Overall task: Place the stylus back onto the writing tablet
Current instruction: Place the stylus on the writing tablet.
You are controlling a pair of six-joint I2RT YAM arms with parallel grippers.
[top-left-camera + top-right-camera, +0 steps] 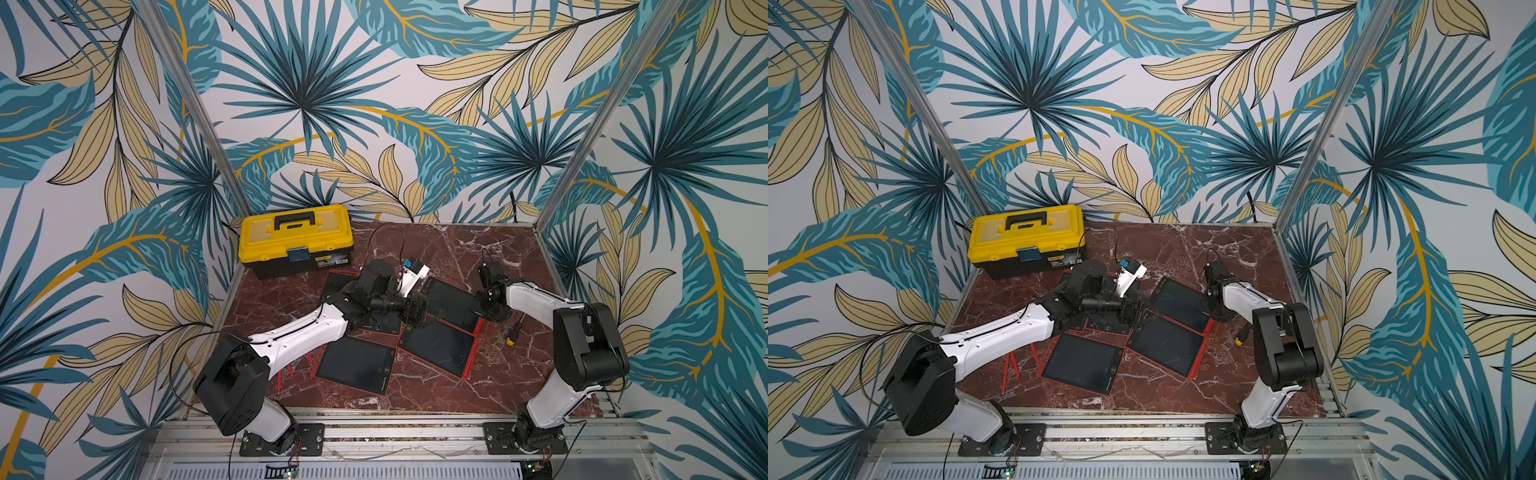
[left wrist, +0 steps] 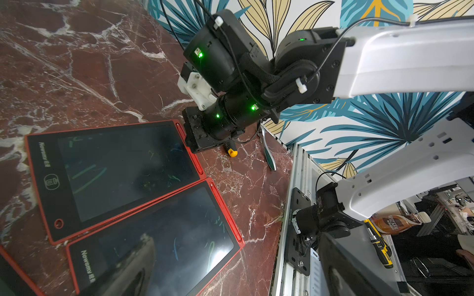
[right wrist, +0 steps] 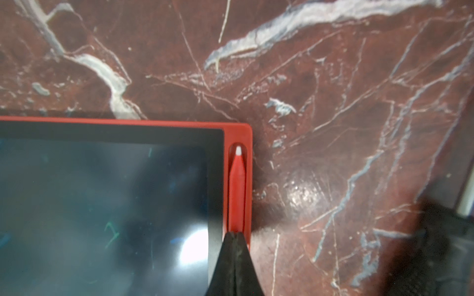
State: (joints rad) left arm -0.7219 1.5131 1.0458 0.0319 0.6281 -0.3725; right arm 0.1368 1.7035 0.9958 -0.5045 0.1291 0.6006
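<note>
Right wrist view shows the red stylus (image 3: 236,189) lying in the side groove of the writing tablet (image 3: 237,128); right fingers (image 3: 228,266) are together, tips on its rear end. Seating seems nearly done; only withdrawal is left. Left fingers (image 1: 417,316) stand apart, empty

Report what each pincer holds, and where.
Nothing: left pincer open and empty; right pincer shut, tips over the stylus seated in the tablet slot.

Both top views are evenly lit, walls (image 1: 374,83) bowing at the edges, the bench (image 1: 436,386) toward 6 o'clock darker. The right wrist view is soft; white glare on the tablet (image 3: 110,205).
</note>
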